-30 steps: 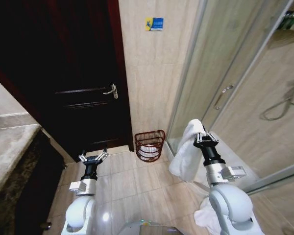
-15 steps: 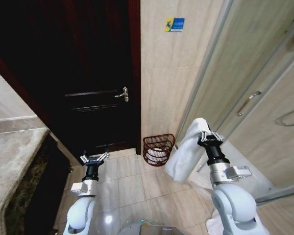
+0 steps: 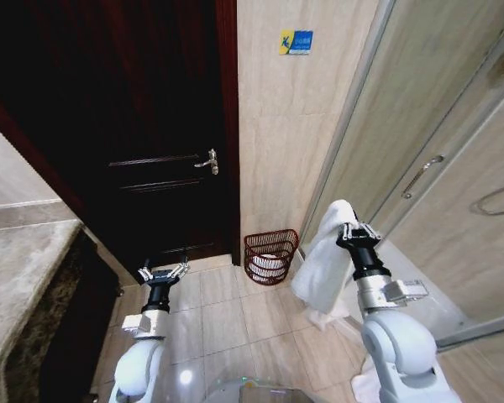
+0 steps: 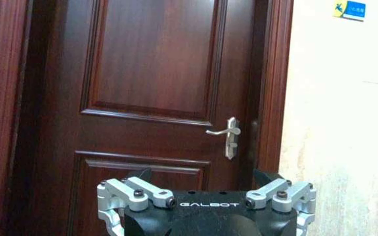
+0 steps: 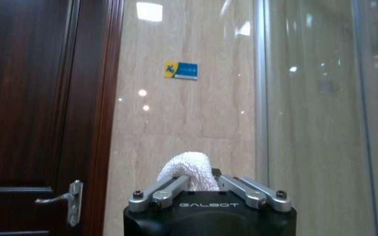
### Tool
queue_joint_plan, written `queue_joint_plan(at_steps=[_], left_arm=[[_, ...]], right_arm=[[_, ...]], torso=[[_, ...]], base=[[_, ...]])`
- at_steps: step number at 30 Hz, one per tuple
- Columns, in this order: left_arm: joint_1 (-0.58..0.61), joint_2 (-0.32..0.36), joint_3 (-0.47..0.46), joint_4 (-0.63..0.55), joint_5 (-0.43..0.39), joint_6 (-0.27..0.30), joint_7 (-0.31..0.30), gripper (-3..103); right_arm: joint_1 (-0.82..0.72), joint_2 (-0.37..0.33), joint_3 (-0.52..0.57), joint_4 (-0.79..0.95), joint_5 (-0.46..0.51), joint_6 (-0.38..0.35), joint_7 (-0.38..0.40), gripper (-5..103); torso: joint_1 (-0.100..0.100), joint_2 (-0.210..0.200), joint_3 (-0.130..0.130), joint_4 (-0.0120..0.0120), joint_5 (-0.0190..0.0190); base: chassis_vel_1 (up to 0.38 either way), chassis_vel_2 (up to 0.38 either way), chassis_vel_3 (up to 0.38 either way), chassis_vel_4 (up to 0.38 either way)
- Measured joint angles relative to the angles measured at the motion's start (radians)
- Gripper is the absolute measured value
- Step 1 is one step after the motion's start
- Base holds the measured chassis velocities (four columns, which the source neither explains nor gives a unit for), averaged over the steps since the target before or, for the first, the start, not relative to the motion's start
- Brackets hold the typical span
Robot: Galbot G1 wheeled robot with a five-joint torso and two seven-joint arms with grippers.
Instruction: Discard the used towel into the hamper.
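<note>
Right gripper (image 3: pixel 356 234) clamped on towel (image 3: pixel 326 256), hanging straight down lengthwise. Hamper (image 3: pixel 270 257) upright on floor by wall. Left gripper (image 3: pixel 163 274) idle, jaws apart.

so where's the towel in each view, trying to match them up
Head view: the white towel hangs from the right gripper, right of the hamper.
Right wrist view: its bunched top pokes up between that gripper's fingers, low in the middle.
Left wrist view: not in it.
Shared landmark: the blue sign on the tiled wall.
</note>
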Motion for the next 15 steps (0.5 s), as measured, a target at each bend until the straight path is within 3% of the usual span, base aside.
queue_joint_plan(at_steps=[9,15], left_arm=[[-0.002,-0.009,0.006,0.006,0.015,-0.013,-0.025,100],[-0.005,-0.024,0.002,0.017,0.039,-0.014,-0.066,100]], right_arm=[[0.002,-0.023,0.012,-0.003,0.022,-0.005,-0.005,4],[0.109,-0.076,0.025,-0.070,0.123,-0.040,0.012,4]], torso=[[0.000,0.000,0.000,0.0000,0.0000],[0.000,0.000,0.000,0.0001,0.0001]], base=[[0.008,0.012,0.007,0.006],[0.000,0.000,0.000,0.000]])
